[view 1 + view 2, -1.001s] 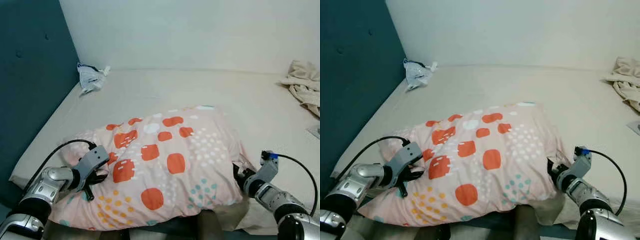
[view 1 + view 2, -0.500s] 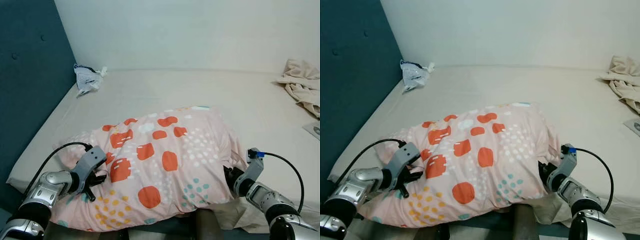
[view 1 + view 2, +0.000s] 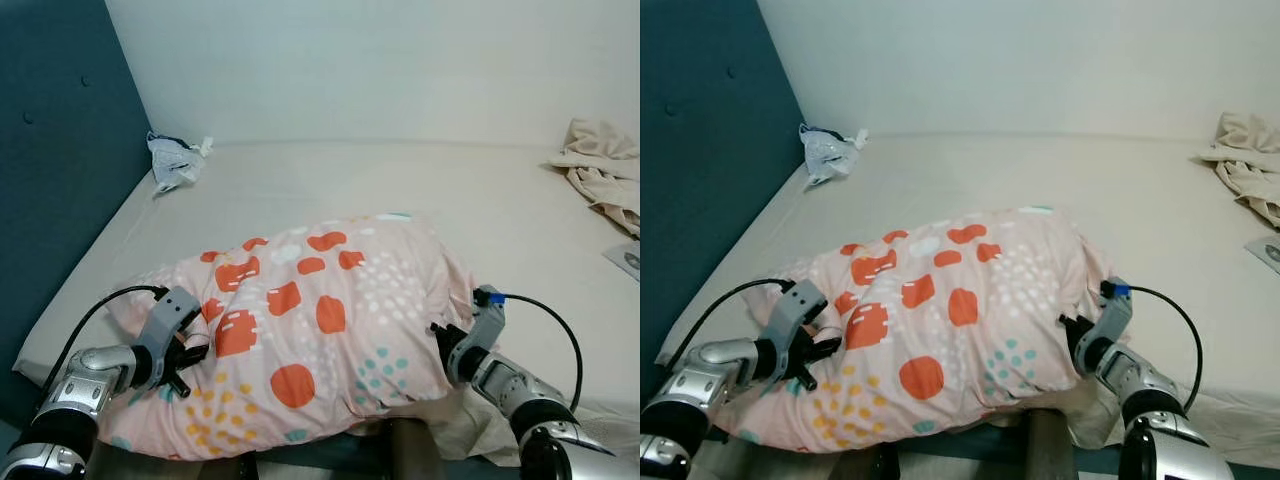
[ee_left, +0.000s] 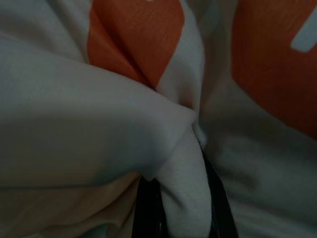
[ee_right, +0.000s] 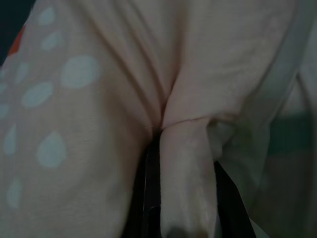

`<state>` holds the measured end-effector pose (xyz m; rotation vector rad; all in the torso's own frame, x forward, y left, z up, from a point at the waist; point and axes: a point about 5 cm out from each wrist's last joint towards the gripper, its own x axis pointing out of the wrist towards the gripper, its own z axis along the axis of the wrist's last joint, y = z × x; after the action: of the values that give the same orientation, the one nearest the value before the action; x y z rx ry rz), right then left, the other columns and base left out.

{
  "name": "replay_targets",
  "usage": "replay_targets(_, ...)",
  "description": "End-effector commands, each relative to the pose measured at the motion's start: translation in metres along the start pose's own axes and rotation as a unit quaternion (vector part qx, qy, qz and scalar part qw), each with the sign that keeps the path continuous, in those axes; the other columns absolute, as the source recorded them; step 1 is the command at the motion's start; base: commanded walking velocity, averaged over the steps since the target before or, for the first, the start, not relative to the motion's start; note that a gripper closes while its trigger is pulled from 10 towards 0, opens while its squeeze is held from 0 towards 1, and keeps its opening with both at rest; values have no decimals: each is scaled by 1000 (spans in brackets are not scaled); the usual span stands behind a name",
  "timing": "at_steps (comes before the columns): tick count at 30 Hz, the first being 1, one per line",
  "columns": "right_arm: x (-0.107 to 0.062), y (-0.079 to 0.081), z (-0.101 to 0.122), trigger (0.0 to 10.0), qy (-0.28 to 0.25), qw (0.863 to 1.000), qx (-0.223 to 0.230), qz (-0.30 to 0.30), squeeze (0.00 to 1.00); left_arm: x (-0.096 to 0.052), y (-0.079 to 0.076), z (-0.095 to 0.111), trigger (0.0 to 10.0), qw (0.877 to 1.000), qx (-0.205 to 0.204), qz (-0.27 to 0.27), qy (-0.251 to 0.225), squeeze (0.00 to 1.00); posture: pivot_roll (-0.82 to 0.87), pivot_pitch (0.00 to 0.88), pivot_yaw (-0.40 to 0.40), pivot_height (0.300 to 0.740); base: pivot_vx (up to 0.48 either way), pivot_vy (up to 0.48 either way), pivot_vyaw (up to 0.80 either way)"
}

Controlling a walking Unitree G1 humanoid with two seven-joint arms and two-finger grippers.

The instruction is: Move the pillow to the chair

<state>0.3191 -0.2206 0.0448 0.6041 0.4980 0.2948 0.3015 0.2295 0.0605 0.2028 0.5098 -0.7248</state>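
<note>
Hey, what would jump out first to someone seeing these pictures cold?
The big pink pillow with orange patches at the near edge of the bed. The left gripper and the right gripper each pinch a fold of its cover at opposite ends. A crumpled beige cloth lies far right.

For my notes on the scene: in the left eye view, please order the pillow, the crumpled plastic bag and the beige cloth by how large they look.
1. pillow, by far the largest
2. beige cloth, partly cut off by the picture edge
3. plastic bag, smallest, though it lies farther from the camera
</note>
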Motion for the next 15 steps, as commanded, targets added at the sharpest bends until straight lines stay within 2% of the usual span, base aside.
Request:
replay_targets(1, 20, 28, -9, 0, 28, 998, -13, 50, 0, 12, -7, 15, 0, 999, -5, -15, -37, 0, 45, 69, 33, 575, 0, 0, 0)
replay_targets(4, 23, 35, -4, 0, 16, 998, -3, 66, 0, 13, -7, 17, 0, 999, -14, -14, -47, 0, 42, 71, 33, 575, 0, 0, 0)
replay_targets(6, 30, 55, 14, 0, -17, 993, 2, 113, 0, 14, -8, 29, 0, 995, -42, -14, -88, 0, 39, 71, 30, 575, 0, 0, 0)
replay_targets(7, 32, 67, 26, 0, -38, 989, -17, 141, 0, 14, -7, 41, 0, 990, -60, -6, -124, 0, 43, 73, 25, 575, 0, 0, 0)
replay_targets(8, 32, 67, 26, 0, -38, 989, -17, 141, 0, 14, -7, 41, 0, 990, -60, -6, -124, 0, 43, 73, 25, 575, 0, 0, 0)
replay_targets(10, 33, 84, 45, 0, -74, 982, -56, 166, 0, 12, -3, 61, 0, 978, -89, 26, -188, 0, 44, 65, 21, 575, 0, 0, 0)
replay_targets(11, 33, 92, 59, 0, -104, 978, -87, 161, 0, 10, 1, 77, 0, 959, -129, 60, -245, 0, 42, 60, 15, 575, 0, 0, 0)
replay_targets(12, 32, 101, 77, 8000, -151, 971, -108, 151, 0, 6, 0, 94, 6275, 930, -190, 75, -305, 0, 34, 71, 13, 575, 0, 0, 0)
replay_targets(13, 30, 107, 89, 8000, -184, 965, -119, 143, 0, 2, -3, 104, 6275, 908, -231, 78, -340, 0, 32, 75, 10, 575, 0, 0, 0)
replay_targets(14, 29, 112, 98, 10000, -208, 962, -120, 130, 0, 0, -7, 111, 10000, 892, -252, 73, -367, 0, 29, 74, 7, 575, 0, 0, 0)
replay_targets(15, 28, 115, 103, 10000, -222, 959, -129, 119, 0, -2, -11, 115, 10000, 883, -264, 64, -383, 0, 27, 72, 7, 575, 0, 0, 0)
